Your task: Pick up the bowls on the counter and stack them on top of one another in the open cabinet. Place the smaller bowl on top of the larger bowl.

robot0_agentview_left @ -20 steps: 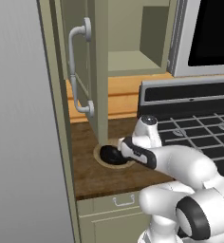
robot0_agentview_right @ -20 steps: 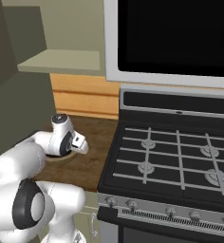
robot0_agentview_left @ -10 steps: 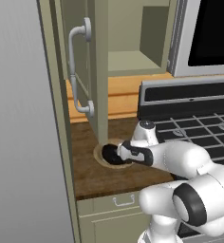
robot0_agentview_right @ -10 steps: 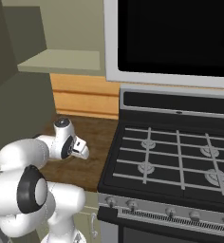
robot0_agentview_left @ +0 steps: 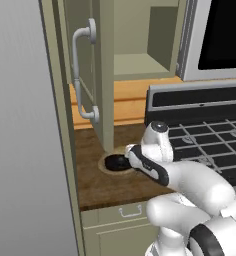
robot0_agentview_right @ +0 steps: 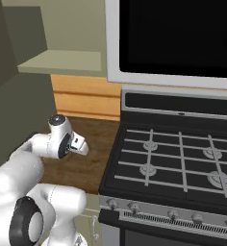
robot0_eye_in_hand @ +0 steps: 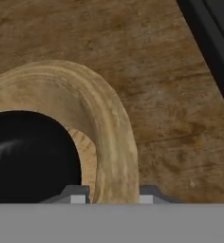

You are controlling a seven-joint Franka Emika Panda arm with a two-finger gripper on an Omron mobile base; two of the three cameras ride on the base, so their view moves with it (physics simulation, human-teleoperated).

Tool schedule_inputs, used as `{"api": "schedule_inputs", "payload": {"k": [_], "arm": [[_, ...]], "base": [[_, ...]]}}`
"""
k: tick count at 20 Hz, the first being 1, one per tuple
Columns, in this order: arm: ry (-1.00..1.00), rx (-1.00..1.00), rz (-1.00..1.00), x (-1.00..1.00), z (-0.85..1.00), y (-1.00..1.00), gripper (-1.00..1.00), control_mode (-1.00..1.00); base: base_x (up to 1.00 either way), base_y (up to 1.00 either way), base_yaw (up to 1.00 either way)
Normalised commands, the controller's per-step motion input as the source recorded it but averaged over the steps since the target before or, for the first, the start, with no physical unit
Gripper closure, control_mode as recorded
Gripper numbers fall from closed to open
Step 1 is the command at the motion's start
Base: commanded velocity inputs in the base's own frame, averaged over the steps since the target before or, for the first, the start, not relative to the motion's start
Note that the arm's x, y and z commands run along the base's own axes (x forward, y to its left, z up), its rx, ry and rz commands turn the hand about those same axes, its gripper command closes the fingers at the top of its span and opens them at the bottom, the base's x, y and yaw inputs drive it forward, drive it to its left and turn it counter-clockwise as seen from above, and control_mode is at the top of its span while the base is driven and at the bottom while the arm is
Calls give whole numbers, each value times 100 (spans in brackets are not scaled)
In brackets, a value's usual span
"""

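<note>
- Black bowl (robot0_eye_in_hand: 31,156) sits inside tan bowl (robot0_eye_in_hand: 111,137) on the desk (robot0_eye_in_hand: 180,95), near its left edge under the open cabinet (robot0_agentview_left: 106,75).
- Claw (robot0_eye_in_hand: 109,195) straddles tan bowl's rim (fingertips either side, grip unclear).

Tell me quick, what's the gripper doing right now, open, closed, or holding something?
Gripper: fingers astride the tan bowl's rim, one either side; whether they have clamped it cannot be told.
</note>
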Motion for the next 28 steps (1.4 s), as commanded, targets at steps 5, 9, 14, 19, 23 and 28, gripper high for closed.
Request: {"api": "schedule_inputs", "payload": {"k": [5,9,14,19,23,28], "arm": [[-47,0,-7,-80,100,-10,100,-100],[-53,3,-14,-89,100,-22,100,-100],[-38,21,-26,-62,100,-37,100,-100],[-26,23,-29,-38,100,-32,100,-100],[-25,25,-22,-3,100,-5,100,-100],[-9,26,-8,7,100,0,100,-100]], "base": [[0,0,0],[0,0,0],[0,0,0],[0,0,0],[0,0,0],[0,0,0]]}}
